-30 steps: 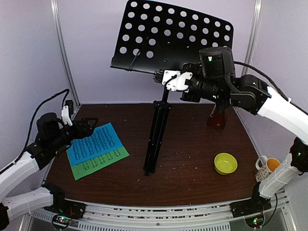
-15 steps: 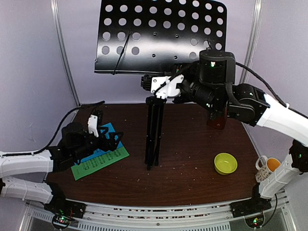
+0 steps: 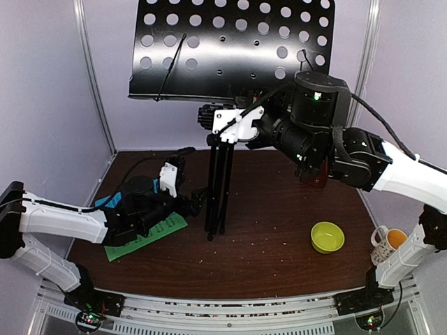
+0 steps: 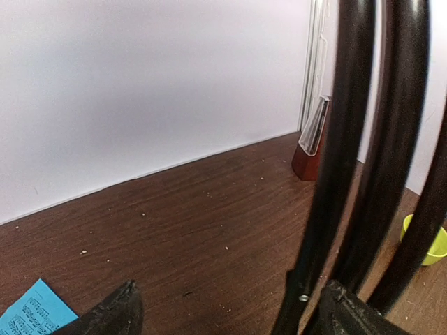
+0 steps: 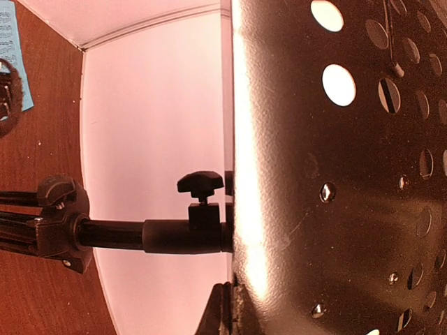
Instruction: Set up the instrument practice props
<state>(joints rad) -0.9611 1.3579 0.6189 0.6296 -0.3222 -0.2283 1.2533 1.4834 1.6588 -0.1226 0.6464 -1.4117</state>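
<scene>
The black music stand stands upright mid-table, its perforated desk [image 3: 230, 49] high and its folded legs [image 3: 218, 195] together. My right gripper [image 3: 234, 125] is shut on the desk's lower edge; the right wrist view shows the desk [image 5: 335, 174], the pole [image 5: 119, 234] and its clamp knob [image 5: 202, 183]. My left gripper [image 3: 198, 202] is open at the foot of the stand, the legs [image 4: 349, 139] close by its right finger [image 4: 349, 314]. The green sheet [image 3: 150, 234] and blue sheet [image 3: 106, 202] lie partly under my left arm. The metronome [image 3: 318, 174] stands at the back right, also in the left wrist view [image 4: 311, 143].
A yellow-green bowl [image 3: 327, 237] sits front right, also in the left wrist view [image 4: 426, 241]. A spotted white mug [image 3: 383, 241] stands at the table's right edge. White walls close the back and sides. A corner of the blue sheet [image 4: 31, 314] shows in the left wrist view.
My right arm has carried the stand leftward and brought the desk more upright. My left arm has swung from over the sheets rightward to the stand's legs.
</scene>
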